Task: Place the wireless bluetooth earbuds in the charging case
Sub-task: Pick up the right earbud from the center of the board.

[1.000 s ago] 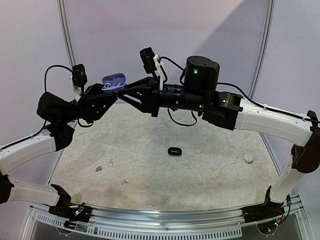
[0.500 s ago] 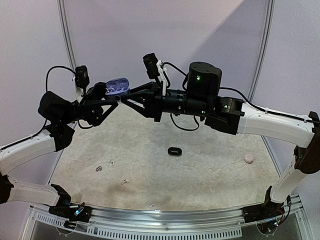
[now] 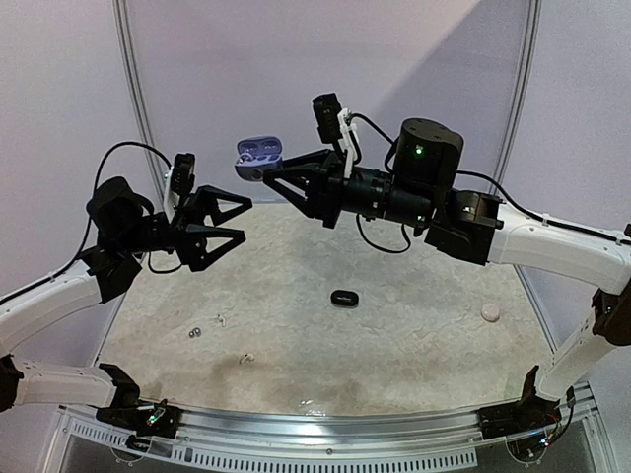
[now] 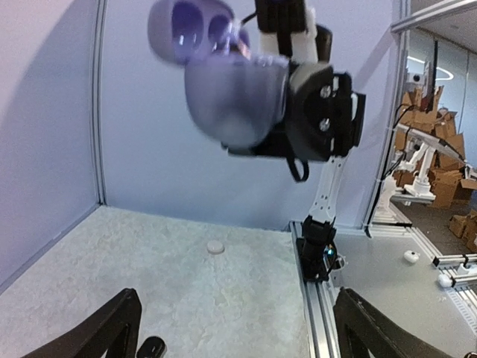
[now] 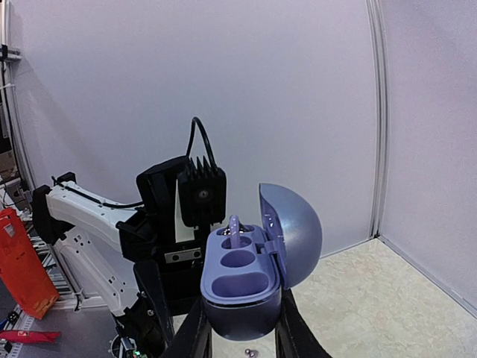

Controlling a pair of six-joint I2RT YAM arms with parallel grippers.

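My right gripper (image 3: 258, 169) is shut on the purple charging case (image 3: 258, 153) and holds it high above the table, lid open; the right wrist view shows the case (image 5: 242, 287) between its fingers, with something silvery in the far socket. My left gripper (image 3: 240, 222) is open and empty, left of and below the case; its fingers (image 4: 112, 332) frame the left wrist view with the case (image 4: 231, 97) above. Tiny earbuds lie on the table: a silvery-grey pair (image 3: 195, 332) and white ones (image 3: 246, 359). No black earbuds are distinguishable.
A small black oval object (image 3: 342, 298) lies mid-table and shows in the left wrist view (image 4: 151, 347). A pale pink disc (image 3: 490, 312) lies at the right. The table (image 3: 414, 355) has a metal rail along its near edge. Walls close the back and sides.
My left gripper has let go of the case, opened and drawn back down. My right gripper has carried the case to the right.
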